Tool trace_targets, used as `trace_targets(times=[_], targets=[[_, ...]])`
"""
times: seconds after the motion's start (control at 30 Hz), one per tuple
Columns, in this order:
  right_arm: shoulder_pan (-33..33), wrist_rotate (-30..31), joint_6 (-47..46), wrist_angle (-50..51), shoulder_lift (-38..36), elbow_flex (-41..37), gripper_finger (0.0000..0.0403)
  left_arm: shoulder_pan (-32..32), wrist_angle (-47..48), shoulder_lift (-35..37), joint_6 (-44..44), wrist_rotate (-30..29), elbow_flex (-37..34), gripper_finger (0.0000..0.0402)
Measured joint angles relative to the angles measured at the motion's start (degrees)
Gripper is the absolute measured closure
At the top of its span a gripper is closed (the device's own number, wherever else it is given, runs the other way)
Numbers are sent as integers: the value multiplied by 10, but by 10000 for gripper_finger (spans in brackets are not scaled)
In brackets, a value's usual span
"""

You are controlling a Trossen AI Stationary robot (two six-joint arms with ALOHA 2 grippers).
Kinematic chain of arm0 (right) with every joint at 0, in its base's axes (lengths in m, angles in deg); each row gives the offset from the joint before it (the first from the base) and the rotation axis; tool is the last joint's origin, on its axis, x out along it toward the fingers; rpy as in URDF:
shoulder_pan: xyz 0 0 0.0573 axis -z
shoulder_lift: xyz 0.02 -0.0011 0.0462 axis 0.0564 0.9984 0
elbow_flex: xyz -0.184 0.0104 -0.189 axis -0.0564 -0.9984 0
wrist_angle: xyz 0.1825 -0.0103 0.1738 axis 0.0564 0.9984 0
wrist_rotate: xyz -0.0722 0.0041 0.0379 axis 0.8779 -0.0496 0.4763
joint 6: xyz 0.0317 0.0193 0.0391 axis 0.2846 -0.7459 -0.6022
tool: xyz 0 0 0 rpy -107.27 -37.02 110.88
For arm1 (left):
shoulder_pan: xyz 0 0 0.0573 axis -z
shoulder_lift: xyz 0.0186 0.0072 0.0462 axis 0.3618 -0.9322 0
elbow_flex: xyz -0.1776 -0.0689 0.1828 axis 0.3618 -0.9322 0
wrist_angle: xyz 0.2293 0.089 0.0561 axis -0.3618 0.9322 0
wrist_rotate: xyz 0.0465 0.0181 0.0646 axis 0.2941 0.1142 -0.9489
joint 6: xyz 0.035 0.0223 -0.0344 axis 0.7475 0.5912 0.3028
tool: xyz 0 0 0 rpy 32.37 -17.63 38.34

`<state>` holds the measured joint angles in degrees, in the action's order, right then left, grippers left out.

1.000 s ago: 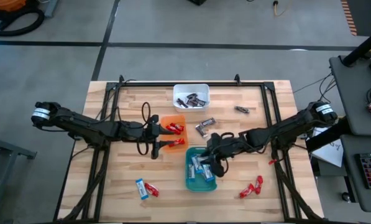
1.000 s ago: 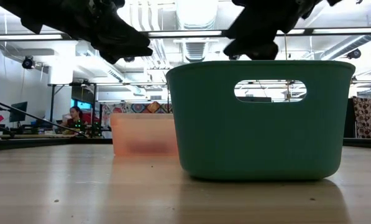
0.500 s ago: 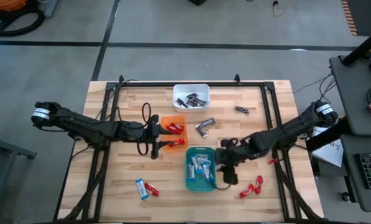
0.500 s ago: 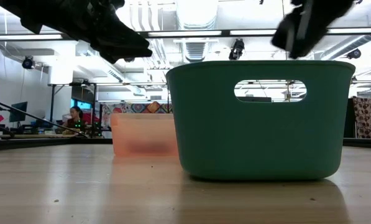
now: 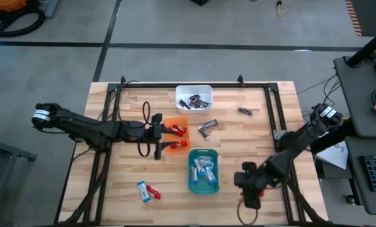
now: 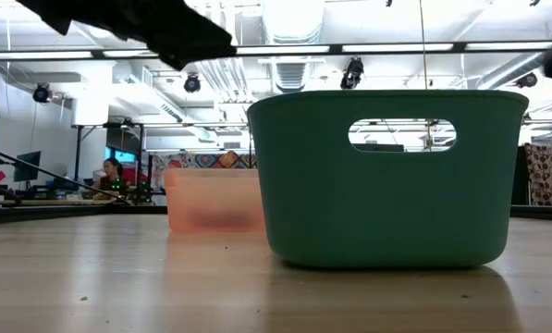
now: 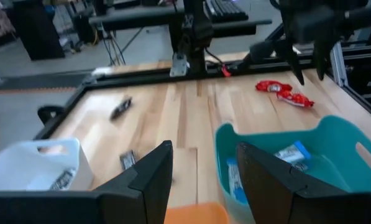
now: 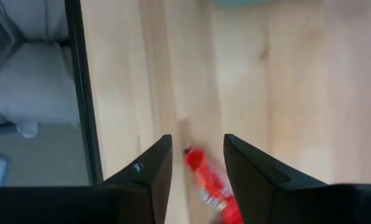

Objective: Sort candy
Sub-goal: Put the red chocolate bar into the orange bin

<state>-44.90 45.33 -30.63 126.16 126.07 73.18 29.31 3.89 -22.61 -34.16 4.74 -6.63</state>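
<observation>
You have a pale wooden slatted table [image 5: 131, 113] with a black metal frame along its edges; on it sit a white rectangular plastic tray [image 5: 194, 98], a translucent orange tray [image 5: 176, 133] and a teal plastic tray [image 5: 202, 171], in a line from far to near; loose on the wood lie a blue-and-white wrapped candy [image 5: 142, 191] touching a red wrapped candy [image 5: 153, 191], two dark silver-wrapped candies [image 5: 207, 128] and another dark candy [image 5: 245, 111] farther right.

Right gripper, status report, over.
Right gripper open, above a red candy near the teal tray. Left gripper open, waiting by the orange tray. Nothing obstructing.
</observation>
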Motion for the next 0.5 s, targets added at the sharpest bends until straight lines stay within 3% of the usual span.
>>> trace_targets(times=[0.27, 0.5], targets=[[-64, -6, -59, -5, 73, 0, 264, 0, 0, 0, 26, 0, 25, 240], [-77, -20, -81, -2, 110, 4, 273, 0, 1, 0, 19, 0, 25, 240]])
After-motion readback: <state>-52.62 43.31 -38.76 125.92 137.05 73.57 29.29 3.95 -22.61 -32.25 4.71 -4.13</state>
